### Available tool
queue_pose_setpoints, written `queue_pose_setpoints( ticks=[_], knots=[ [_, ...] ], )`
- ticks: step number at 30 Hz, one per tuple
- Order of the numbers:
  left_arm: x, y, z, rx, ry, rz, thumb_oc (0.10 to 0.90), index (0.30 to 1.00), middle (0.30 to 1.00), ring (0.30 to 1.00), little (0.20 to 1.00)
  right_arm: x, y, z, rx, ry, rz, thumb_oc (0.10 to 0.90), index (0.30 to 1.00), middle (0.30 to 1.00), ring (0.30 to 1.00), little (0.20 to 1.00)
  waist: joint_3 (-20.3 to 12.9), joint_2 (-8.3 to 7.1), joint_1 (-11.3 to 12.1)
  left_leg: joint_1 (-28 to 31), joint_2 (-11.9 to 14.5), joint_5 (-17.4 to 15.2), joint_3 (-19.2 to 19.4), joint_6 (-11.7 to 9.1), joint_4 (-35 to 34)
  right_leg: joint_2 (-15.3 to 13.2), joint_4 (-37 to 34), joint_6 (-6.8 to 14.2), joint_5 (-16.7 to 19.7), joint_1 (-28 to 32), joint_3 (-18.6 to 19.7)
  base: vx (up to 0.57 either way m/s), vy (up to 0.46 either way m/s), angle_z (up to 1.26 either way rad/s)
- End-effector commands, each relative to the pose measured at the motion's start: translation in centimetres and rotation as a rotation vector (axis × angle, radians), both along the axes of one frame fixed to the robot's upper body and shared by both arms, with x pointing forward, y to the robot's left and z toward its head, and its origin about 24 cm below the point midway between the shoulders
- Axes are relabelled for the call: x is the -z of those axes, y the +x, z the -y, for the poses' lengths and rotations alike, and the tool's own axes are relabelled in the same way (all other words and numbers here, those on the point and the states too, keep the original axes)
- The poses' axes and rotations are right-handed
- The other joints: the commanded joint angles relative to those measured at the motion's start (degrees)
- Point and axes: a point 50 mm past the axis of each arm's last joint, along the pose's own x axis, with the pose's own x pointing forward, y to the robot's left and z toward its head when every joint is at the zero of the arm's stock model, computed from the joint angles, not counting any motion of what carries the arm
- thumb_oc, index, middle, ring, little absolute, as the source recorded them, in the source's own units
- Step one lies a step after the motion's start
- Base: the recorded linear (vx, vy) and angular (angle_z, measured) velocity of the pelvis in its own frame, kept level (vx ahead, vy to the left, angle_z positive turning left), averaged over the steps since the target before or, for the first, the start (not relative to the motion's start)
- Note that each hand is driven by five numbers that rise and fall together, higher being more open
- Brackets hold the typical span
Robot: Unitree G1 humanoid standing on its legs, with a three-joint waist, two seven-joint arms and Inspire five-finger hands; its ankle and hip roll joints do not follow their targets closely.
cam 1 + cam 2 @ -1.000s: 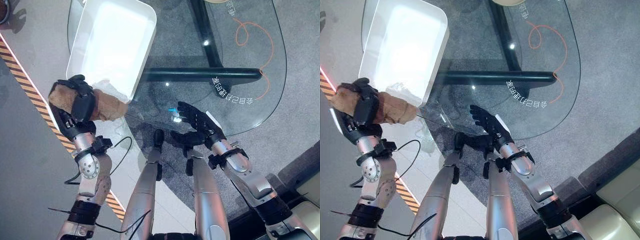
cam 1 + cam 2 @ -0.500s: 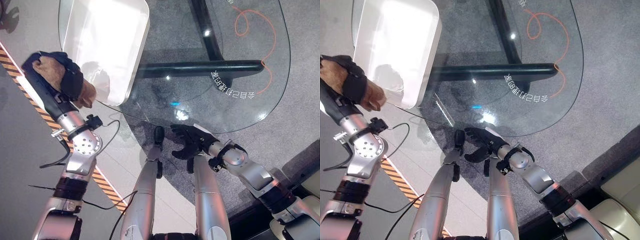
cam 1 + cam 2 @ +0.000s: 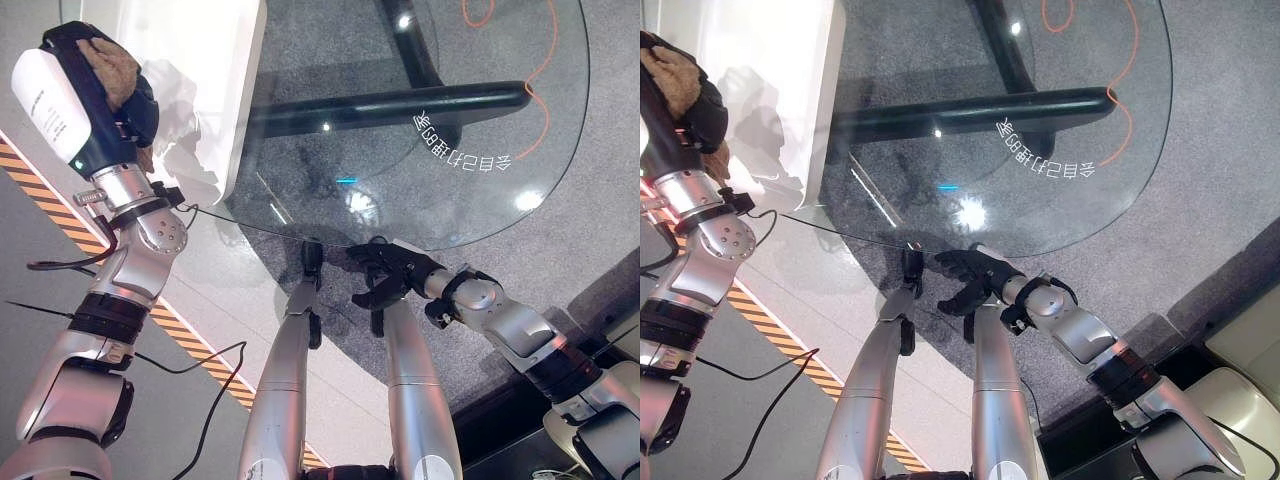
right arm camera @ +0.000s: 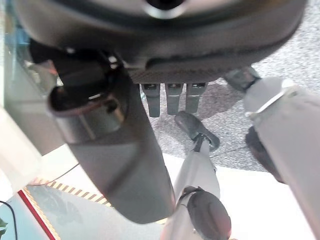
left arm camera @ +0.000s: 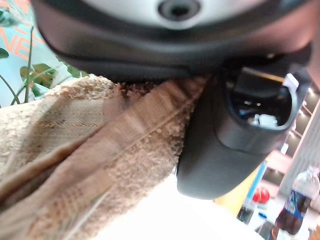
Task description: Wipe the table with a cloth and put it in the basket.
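Overhead, left hand (image 3: 100, 95) clenched on brown cloth (image 5: 85, 150) beside white basket (image 3: 225, 60); glass table (image 3: 420, 120) over grey carpet (image 3: 600, 150).

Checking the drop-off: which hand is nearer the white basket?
Left. The left hand, fingers curled round the brown cloth, is right beside the white basket. The right hand hangs open below the glass table's near edge, well away from it.
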Motion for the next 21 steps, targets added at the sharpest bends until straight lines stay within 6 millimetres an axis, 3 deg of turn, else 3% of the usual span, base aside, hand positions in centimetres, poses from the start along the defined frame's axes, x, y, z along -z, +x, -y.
queue_pose_setpoints(
  ticks=[1,11,15,21],
  knots=[
    [-5.5,-1.8,-2.3,-0.164,0.117,0.212,0.1,0.3,0.3,0.3,0.2,-0.2,-1.0,-0.8,-0.094,0.055,-0.038,0.8,0.9,0.9,0.9,0.9,-1.6,1.69,-0.7,-2.6,-1.4,-5.6,3.1,1.6,6.7,2.2,-7.2,1.1,4.8,-1.2,0.6,0.0,0.044,-0.03],
    [-4.6,-0.5,-3.7,-0.225,-0.082,0.145,0.1,0.3,0.3,0.3,0.2,-1.1,-0.7,-1.0,-0.095,0.049,-0.048,0.8,0.9,0.9,0.9,0.9,-1.6,0.96,-1.5,-7.1,-1.3,-5.6,2.9,1.2,8.2,2.6,-5.5,1.3,5.4,-6.0,1.0,0.0,0.032,-0.02],
    [-4.5,0.2,-3.8,-0.259,-0.036,0.068,0.1,0.3,0.3,0.3,0.2,-1.7,-0.3,-1.2,-0.083,0.079,-0.014,0.8,0.9,0.9,0.9,0.9,-1.6,0.57,-1.7,-8.3,-1.2,-5.4,2.9,0.8,8.6,2.8,-5.1,1.4,5.5,-6.9,1.1,0.0,0.0,0.0],
    [-4.2,1.3,-3.6,-0.16,-0.147,-0.03,0.1,0.3,0.3,0.3,0.2,-2.4,0.1,-1.5,-0.081,0.115,0.012,0.8,0.9,0.9,0.9,0.9,-1.6,0.07,-2.0,-9.3,-1.4,-5.3,2.6,0.6,8.8,3.2,-4.7,1.6,5.5,-7.8,1.2,0.0,0.0,-0.01]
  ],
)
